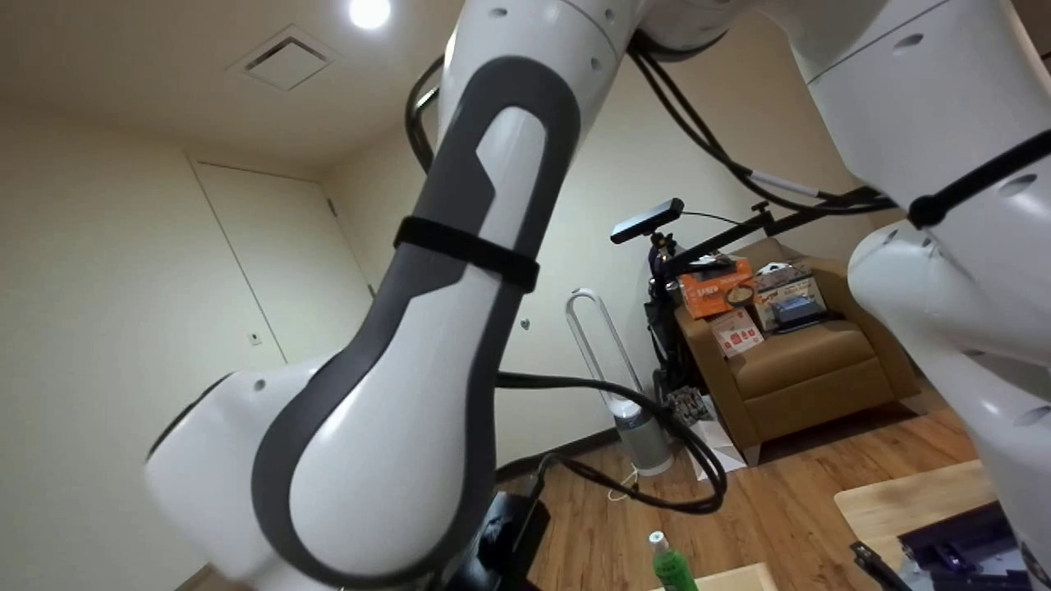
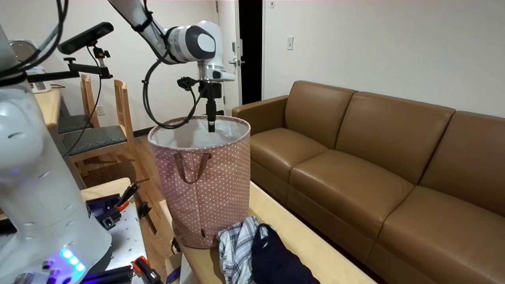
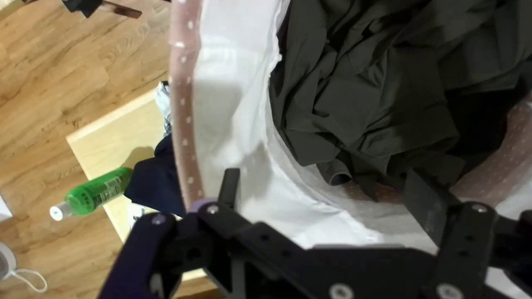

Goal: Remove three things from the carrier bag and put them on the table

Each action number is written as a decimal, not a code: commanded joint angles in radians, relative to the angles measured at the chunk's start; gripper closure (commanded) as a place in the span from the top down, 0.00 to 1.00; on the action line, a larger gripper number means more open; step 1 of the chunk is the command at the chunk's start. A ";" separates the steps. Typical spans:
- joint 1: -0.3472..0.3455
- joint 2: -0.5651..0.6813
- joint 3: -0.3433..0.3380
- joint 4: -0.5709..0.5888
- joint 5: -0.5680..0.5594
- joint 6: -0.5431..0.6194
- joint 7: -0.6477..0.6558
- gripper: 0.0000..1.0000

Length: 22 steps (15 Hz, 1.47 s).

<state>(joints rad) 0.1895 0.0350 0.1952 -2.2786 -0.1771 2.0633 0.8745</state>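
The carrier bag [image 2: 221, 177], a tall pink fabric one with white dots and a white lining, stands on the table [image 2: 294, 232]. Inside it, the wrist view shows a crumpled dark olive garment [image 3: 365, 95]; anything beneath is hidden. Outside the bag lie a plaid shirt [image 2: 238, 246] and a navy garment [image 2: 280, 262], side by side on the table. My gripper [image 2: 212, 128] points straight down at the bag's mouth, its tips against the lining in that view. In the wrist view the gripper [image 3: 324, 176] is wide open, nothing between its fingers.
A green bottle [image 3: 97, 191] lies or stands at the table's end, beside the navy garment. The bag's rim [image 3: 187, 120] surrounds the gripper loosely. A brown sofa [image 2: 335, 177] runs along the table's far side. A loose cable loop [image 2: 146, 98] hangs from the arm near the rim.
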 commanded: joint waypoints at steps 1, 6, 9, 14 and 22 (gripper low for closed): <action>0.063 0.069 0.040 0.045 -0.127 0.000 -0.011 1.00; 0.097 0.120 0.023 0.040 -0.179 0.022 -0.059 1.00; 0.100 0.152 0.011 0.050 -0.182 0.026 -0.062 1.00; 0.073 0.170 0.013 -0.027 -0.143 0.362 -0.205 1.00; 0.078 0.489 -0.025 0.025 0.057 0.457 -0.478 1.00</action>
<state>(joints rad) 0.2690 0.4179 0.1761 -2.3103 -0.1936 2.5275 0.4925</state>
